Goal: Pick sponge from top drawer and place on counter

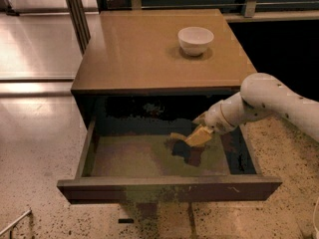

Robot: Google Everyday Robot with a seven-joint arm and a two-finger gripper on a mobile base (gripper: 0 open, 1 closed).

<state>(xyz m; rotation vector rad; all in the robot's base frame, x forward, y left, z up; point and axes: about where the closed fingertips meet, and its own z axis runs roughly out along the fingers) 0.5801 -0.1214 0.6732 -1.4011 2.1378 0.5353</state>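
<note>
The top drawer (169, 187) is pulled wide open below the counter (144, 49); its greenish-tan floor shows. My gripper (192, 139) reaches in from the right over the right-middle of the drawer floor, held a little above it. It is shut on the sponge (183, 148), which shows as a small yellow block at the fingertips with a dark patch beneath it. My white arm (269, 106) comes in over the drawer's right side wall. How the sponge sits in the grip is partly hidden.
A white bowl (196, 39) stands on the counter near its back right. The cabinet's dark cavity lies behind the drawer. Speckled floor surrounds the cabinet. A metal post (76, 9) stands at the back left.
</note>
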